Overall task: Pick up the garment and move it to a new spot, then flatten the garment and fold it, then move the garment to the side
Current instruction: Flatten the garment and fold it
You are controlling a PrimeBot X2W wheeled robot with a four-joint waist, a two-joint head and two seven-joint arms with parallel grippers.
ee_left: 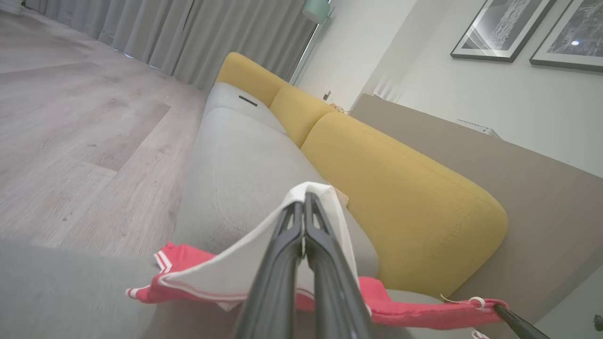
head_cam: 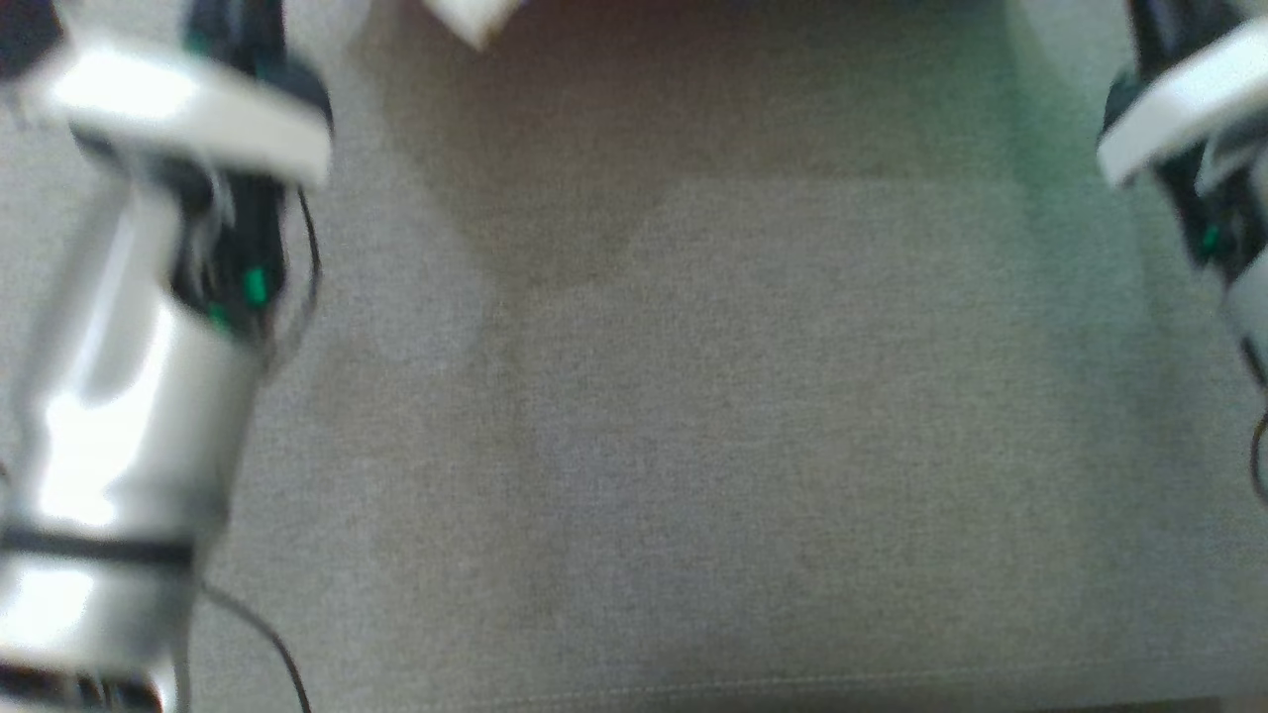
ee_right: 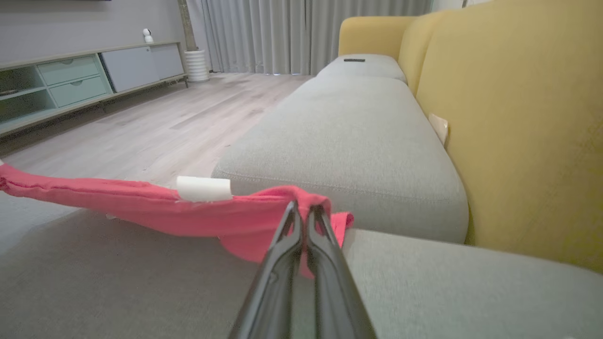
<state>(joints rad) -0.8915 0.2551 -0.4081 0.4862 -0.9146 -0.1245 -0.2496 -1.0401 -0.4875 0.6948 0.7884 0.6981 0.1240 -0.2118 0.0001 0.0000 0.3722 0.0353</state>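
The garment (ee_left: 226, 278) is red with a white panel and striped trim, and it hangs stretched just above the grey sofa seat (ee_left: 245, 160). In the left wrist view my left gripper (ee_left: 303, 200) is shut on a fold of the white panel. The red hem runs right to a dark fingertip (ee_left: 518, 322) of the other arm. In the right wrist view my right gripper (ee_right: 301, 209) is shut on the red edge of the garment (ee_right: 141, 200), which carries a white label (ee_right: 203, 188) and stretches away to the left. The head view is blurred, with my left forearm (head_cam: 129, 376) and right arm (head_cam: 1179, 109) over the seat.
Yellow back cushions (ee_right: 513, 117) line the sofa's far side, with a pale tag (ee_right: 439, 127) tucked against them. A dark remote (ee_right: 354, 60) lies on the far seat. Wooden floor (ee_right: 155, 127), a low cabinet (ee_right: 85, 80) and curtains (ee_right: 292, 33) lie beyond the front edge.
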